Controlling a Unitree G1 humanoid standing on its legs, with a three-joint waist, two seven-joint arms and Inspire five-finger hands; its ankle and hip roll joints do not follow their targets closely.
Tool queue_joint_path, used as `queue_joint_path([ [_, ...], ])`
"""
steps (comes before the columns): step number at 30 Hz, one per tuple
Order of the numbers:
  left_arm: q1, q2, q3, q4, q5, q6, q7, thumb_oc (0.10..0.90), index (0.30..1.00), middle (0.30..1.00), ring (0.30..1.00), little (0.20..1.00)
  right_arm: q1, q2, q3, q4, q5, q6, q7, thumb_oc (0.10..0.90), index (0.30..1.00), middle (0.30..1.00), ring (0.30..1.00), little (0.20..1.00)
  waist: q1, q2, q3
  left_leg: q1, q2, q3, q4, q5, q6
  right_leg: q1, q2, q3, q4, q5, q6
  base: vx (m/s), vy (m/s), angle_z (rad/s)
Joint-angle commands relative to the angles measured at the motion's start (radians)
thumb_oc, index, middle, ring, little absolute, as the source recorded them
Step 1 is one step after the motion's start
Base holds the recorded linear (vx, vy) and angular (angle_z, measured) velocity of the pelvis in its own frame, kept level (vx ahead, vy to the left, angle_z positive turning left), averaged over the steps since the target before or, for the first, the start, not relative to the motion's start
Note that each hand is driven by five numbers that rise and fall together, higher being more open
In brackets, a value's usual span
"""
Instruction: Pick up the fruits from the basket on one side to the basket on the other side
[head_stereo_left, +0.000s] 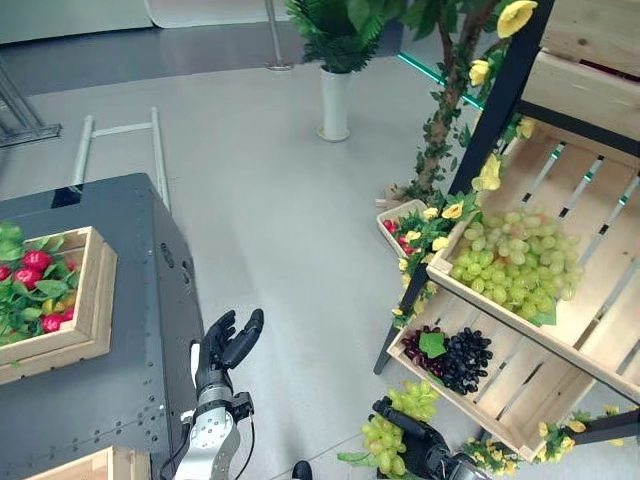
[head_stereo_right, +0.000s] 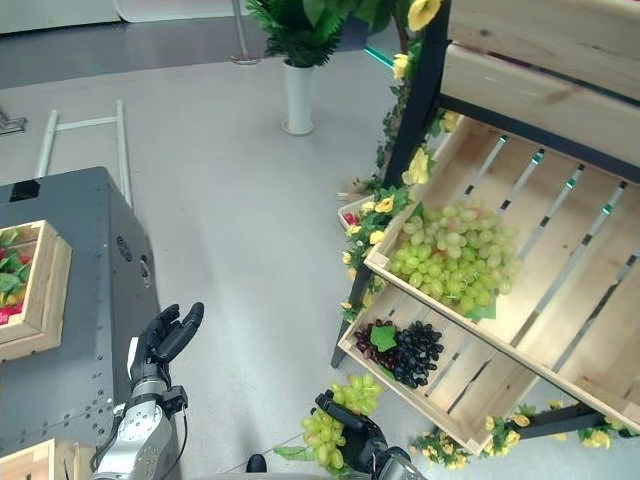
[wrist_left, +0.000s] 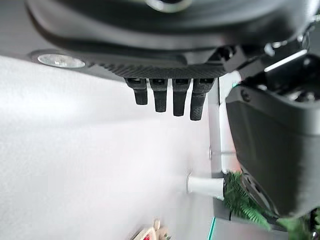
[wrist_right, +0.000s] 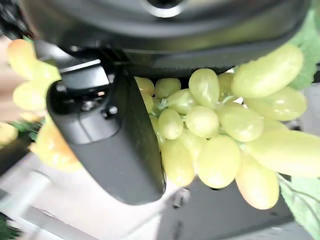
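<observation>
A bunch of green grapes (head_stereo_left: 392, 428) hangs low in front of the wooden shelf, with my right hand (head_stereo_left: 418, 436) shut on it; the thumb (wrist_right: 110, 140) lies against the grapes (wrist_right: 215, 145). Above it, a slanted shelf crate (head_stereo_left: 525, 400) holds dark grapes (head_stereo_left: 455, 360), and a higher crate (head_stereo_left: 600, 300) holds a heap of green grapes (head_stereo_left: 515, 262). At the left, a wooden crate (head_stereo_left: 97, 290) with red fruits and leaves sits on the grey table (head_stereo_left: 130, 380). My left hand (head_stereo_left: 225, 350) is raised beside the table's edge, open and holding nothing, fingers (wrist_left: 165, 97) straight.
A small basket (head_stereo_left: 398, 222) with red fruits lies on the floor by the shelf's black frame (head_stereo_left: 490, 110). A potted plant in a white vase (head_stereo_left: 334, 100) stands behind. Another wooden box corner (head_stereo_left: 100, 465) shows at the table's near edge. Open grey floor lies between table and shelf.
</observation>
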Motion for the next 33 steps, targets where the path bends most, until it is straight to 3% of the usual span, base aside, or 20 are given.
queue_joint_path([
  [1,-0.089,0.001,0.009,-0.013,-0.006,-0.113,-0.007,0.800,0.900,0.900,0.900,0.900,-0.082,0.013,-0.059,-0.116,0.070,-0.101,-0.014,0.400,0.300,0.300,0.300,0.300,-0.011,0.028,0.021,0.030,-0.051,0.013,0.015,-0.135,0.040,0.047,0.021,0.001,0.049,-0.079,0.001,0.00,0.085,-0.35],
  [8,-0.087,-0.005,-0.027,-0.005,0.006,-0.107,-0.020,0.800,0.900,0.900,0.900,0.900,-0.057,0.015,-0.044,-0.171,0.039,-0.130,0.018,0.400,0.300,0.300,0.300,0.300,-0.038,0.010,0.039,0.028,-0.047,0.053,0.010,-0.147,0.055,0.007,0.026,0.047,0.035,-0.032,0.027,-0.02,0.032,-0.30],
  [10,-0.076,0.003,-0.025,-0.013,0.018,-0.098,-0.011,0.800,0.900,0.900,0.900,0.900,-0.047,0.002,-0.033,-0.213,0.015,-0.118,0.038,0.400,0.300,0.300,0.300,0.300,-0.036,0.003,0.050,0.029,-0.037,0.092,0.010,-0.147,0.056,-0.029,0.024,-0.010,0.111,-0.028,0.038,-0.04,-0.005,-0.24],
  [12,-0.054,0.022,0.010,-0.036,0.024,-0.099,0.017,0.800,0.900,0.900,0.900,0.900,-0.051,-0.016,-0.020,-0.245,-0.040,-0.097,0.086,0.400,0.300,0.300,0.300,0.300,-0.013,0.008,0.070,0.047,-0.012,0.161,0.010,-0.152,0.047,-0.051,-0.024,-0.149,0.282,-0.039,0.050,-0.06,-0.006,-0.58],
  [15,-0.054,0.042,0.052,-0.048,-0.006,-0.091,0.006,0.800,0.900,0.900,0.900,0.900,-0.060,-0.035,-0.011,-0.257,-0.072,-0.108,0.114,0.400,0.300,0.300,0.300,0.300,0.010,0.012,0.072,0.035,0.006,0.182,0.011,-0.141,0.045,-0.033,-0.060,-0.190,0.362,-0.071,0.028,-0.06,-0.089,-0.87],
  [17,-0.061,0.048,0.068,-0.039,-0.034,-0.086,-0.009,0.800,0.900,0.900,0.900,0.900,-0.068,-0.042,-0.006,-0.246,-0.074,-0.121,0.129,0.400,0.300,0.300,0.300,0.300,0.025,0.010,0.065,0.020,0.016,0.180,0.035,-0.141,0.039,0.011,-0.079,-0.210,0.313,-0.086,0.013,0.00,-0.255,-0.28],
  [18,-0.069,0.041,0.078,-0.026,-0.063,-0.084,-0.013,0.800,0.900,0.900,0.900,0.900,-0.074,-0.045,0.001,-0.238,-0.109,-0.133,0.141,0.400,0.300,0.300,0.300,0.300,0.042,0.002,0.052,0.011,0.028,0.188,0.055,-0.140,0.018,0.093,-0.089,-0.244,0.132,-0.087,0.007,0.01,-0.306,-0.11],
  [19,-0.071,0.039,0.079,-0.022,-0.067,-0.084,-0.009,0.800,0.900,0.900,0.900,0.900,-0.076,-0.047,0.003,-0.236,-0.121,-0.135,0.145,0.400,0.300,0.300,0.300,0.300,0.046,0.000,0.050,0.011,0.031,0.192,0.057,-0.139,0.013,0.109,-0.090,-0.255,0.100,-0.081,0.009,0.04,-0.395,-0.15],
  [20,-0.067,0.025,0.084,-0.003,-0.077,-0.081,0.023,0.800,0.900,0.900,0.900,0.900,-0.100,-0.072,0.017,-0.233,-0.190,-0.105,0.170,0.400,0.300,0.300,0.300,0.300,0.059,-0.011,0.037,0.021,0.043,0.212,0.062,-0.136,-0.012,0.140,-0.070,-0.267,-0.013,-0.051,0.024,0.04,-0.261,-0.20],
  [24,-0.045,0.016,0.122,-0.017,-0.130,-0.040,0.014,0.800,0.900,0.900,0.900,0.900,-0.122,-0.194,0.008,-0.336,-0.352,-0.025,0.318,0.400,0.300,0.300,0.300,0.300,0.044,-0.024,0.019,0.044,0.055,0.198,0.055,-0.129,-0.023,0.144,-0.030,-0.199,-0.002,-0.067,0.016,0.08,-0.241,-0.52],
  [25,-0.045,0.017,0.128,-0.018,-0.145,-0.034,0.000,0.800,0.900,0.900,0.900,0.900,-0.119,-0.223,0.001,-0.362,-0.374,-0.024,0.356,0.400,0.300,0.300,0.300,0.300,0.040,-0.026,0.018,0.043,0.057,0.196,0.061,-0.128,-0.023,0.140,-0.029,-0.197,0.002,-0.069,0.013,0.02,-0.175,-0.29],
  [26,-0.053,0.020,0.130,-0.003,-0.156,-0.038,-0.029,0.800,0.900,0.900,0.900,0.900,-0.108,-0.307,-0.014,-0.423,-0.367,-0.024,0.428,0.400,0.300,0.300,0.300,0.300,0.028,-0.032,0.016,0.051,0.061,0.199,0.049,-0.121,-0.030,0.142,-0.021,-0.193,-0.005,-0.074,0.007,0.01,-0.183,-0.12],
  [29,-0.086,0.018,0.123,0.038,-0.151,-0.058,-0.056,0.800,0.900,0.900,0.900,0.900,-0.112,-0.432,-0.078,-0.489,-0.354,-0.046,0.486,0.400,0.300,0.300,0.300,0.300,0.004,-0.039,0.003,0.071,0.067,0.205,0.032,-0.118,-0.038,0.153,-0.007,-0.183,-0.013,-0.087,-0.003,0.02,-0.117,-0.02],
  [33,-0.093,0.020,0.124,0.055,-0.131,-0.068,-0.077,0.800,0.900,0.900,0.900,0.900,-0.103,-0.525,-0.151,-0.597,-0.373,-0.052,0.549,0.400,0.300,0.300,0.300,0.300,-0.023,-0.042,-0.013,0.085,0.069,0.213,0.024,-0.119,-0.044,0.155,0.001,-0.167,-0.013,-0.094,-0.009,0.03,-0.071,-0.04],
])
